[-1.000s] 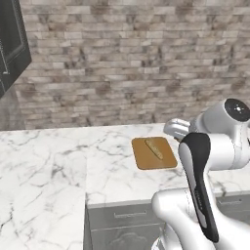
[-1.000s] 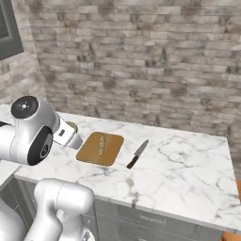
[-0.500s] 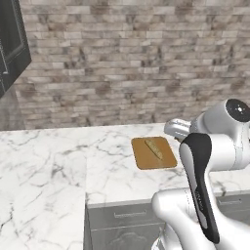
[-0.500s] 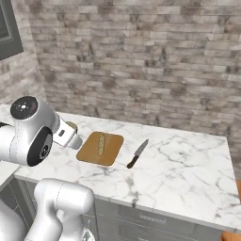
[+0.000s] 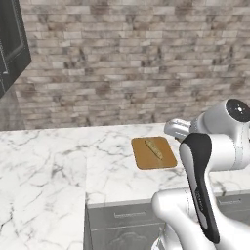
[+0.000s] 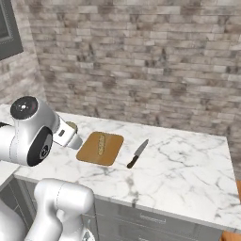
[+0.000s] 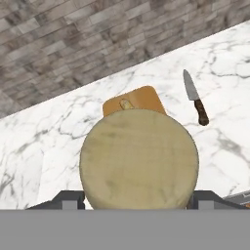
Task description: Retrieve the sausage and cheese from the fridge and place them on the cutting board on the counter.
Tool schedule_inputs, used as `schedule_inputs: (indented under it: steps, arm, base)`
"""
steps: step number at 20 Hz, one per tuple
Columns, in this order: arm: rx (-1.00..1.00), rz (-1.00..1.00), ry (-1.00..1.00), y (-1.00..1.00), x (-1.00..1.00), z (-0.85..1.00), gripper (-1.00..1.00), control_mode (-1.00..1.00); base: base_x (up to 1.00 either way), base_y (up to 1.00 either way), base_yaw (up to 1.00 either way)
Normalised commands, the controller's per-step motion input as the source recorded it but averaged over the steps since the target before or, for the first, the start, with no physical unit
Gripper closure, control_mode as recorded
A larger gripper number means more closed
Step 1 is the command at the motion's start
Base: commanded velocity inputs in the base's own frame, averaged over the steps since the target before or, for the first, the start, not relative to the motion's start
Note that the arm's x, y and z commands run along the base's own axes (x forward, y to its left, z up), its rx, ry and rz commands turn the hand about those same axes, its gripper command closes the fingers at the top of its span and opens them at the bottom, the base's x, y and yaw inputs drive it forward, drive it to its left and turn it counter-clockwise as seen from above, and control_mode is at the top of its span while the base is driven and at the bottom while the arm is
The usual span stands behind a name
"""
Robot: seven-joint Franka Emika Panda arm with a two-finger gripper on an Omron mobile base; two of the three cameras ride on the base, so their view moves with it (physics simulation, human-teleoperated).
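A brick wall (image 5: 127,58) runs behind the white marble counter (image 5: 53,176), which has grey drawer fronts (image 6: 155,219) under it. A dark cabinet (image 5: 10,44) hangs at the upper left of the left base view. On the marble lies the cutting board (image 6: 110,149), flat and orange-brown. Just beside it on the stone, on its right in the right base view, is a knife (image 6: 138,154) with a dark handle and a grey blade; it does not touch the board. My claw (image 7: 139,197) is clenched around the cheese (image 7: 139,158). In my hand view it shows a broad, round, pale tan face, and one dark fingertip (image 7: 73,197) sits on either side of it. I hold the cheese in the air close to the board. It is not resting on the wood, and it hides the near part of the board in my hand view. In the right base view the cheese is a small tan knob at my claw, left of the board's edge. Smallest is a short tan piece (image 5: 154,148) lying lengthwise on the board. It looks too pale for me to call it the sausage, so I cannot tell what it is.
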Motion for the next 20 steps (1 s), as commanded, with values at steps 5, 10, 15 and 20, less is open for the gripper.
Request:
schedule_inputs:
  steps: [5,10,15,20]
  arm:
    - [0.00,0.00,0.00,0.00,0.00,0.00,1.00,-1.00]
    - [0.00,0.00,0.00,0.00,0.00,0.00,1.00,-1.00]
    - [-0.13,0.00,0.17,0.24,0.59,-0.41,1.00,-1.00]
    - [-0.04,0.00,0.22,0.25,0.92,-0.52,1.00,-1.00]
  base:
    - [0.00,0.00,0.00]
    - [0.00,0.00,0.00]
    - [0.00,0.00,0.00]
    - [0.00,0.00,0.00]
